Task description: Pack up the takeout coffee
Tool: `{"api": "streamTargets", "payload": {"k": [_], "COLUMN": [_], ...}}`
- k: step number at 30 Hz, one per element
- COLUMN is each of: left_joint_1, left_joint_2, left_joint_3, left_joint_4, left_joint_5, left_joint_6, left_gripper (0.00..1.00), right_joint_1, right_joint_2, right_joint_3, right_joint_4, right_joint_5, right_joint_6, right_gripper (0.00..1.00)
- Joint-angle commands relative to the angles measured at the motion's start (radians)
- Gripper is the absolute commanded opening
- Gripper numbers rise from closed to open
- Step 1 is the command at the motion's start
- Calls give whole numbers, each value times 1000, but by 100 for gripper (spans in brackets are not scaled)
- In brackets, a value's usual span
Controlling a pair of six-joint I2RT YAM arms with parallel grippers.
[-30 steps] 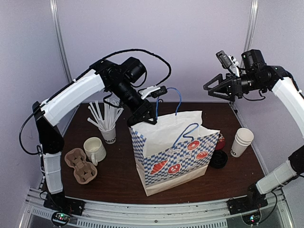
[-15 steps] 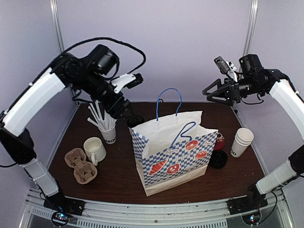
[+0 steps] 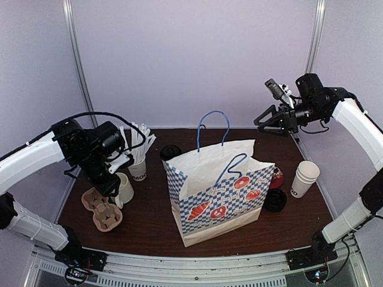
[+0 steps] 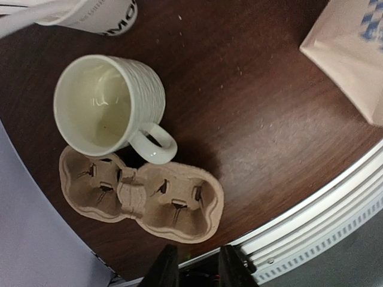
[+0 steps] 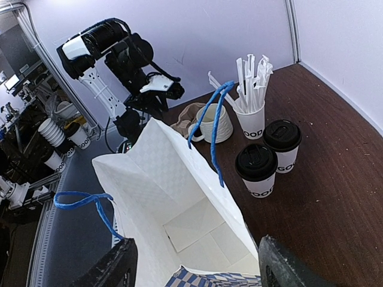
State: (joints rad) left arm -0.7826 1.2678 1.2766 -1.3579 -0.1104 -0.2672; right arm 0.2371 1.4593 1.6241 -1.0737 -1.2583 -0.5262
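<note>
Left gripper (image 4: 197,269): narrow gap, empty, over an empty cardboard cup carrier (image 4: 143,194). Empty ceramic mug (image 4: 108,101) sits just beyond. Right gripper (image 5: 197,254): wide, empty, high above the paper bag (image 5: 179,209), nothing inside. Two lidded coffee cups (image 5: 257,170) stand on the desk (image 4: 269,119) past the bag, beside the straw cup (image 5: 251,116). Risks: the blue handle (image 5: 209,128) across the bag mouth could snag a cup, or the mug gets grabbed by mistake.
</note>
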Motion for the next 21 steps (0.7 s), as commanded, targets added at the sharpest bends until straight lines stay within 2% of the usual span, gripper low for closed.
{"api": "streamTargets", "payload": {"k": [1,3,4,7,14,21], "left_joint_1": [2,2,2,2,2,2], "left_joint_2": [18,58,79,137,165,186], "left_joint_3": [-107,-141,-158,-189,-317,-415], "left_joint_4": [54,60,69,100,230,316], "left_joint_5": [7,-19,-38,-14,-21,-28], "left_joint_6": [-94,-120,-136,-181,-307,-339], "left_gripper": [14,2,1,1,1,3], "right_joint_1": [-5,-5,-5,-5,-5,-5], "right_joint_2": [-8,-14,-17,-30,-51,-45], "right_joint_3": [-2,-10,-16,-34,-45,-55], "right_joint_4": [-32,-33,-32,-29,-40,-48], "right_joint_5": [6,13,18,22,28,20], "right_joint_6": [-46,-52,-56,-65,-83,-98], "right_gripper": [72,72,72,72,72,71]}}
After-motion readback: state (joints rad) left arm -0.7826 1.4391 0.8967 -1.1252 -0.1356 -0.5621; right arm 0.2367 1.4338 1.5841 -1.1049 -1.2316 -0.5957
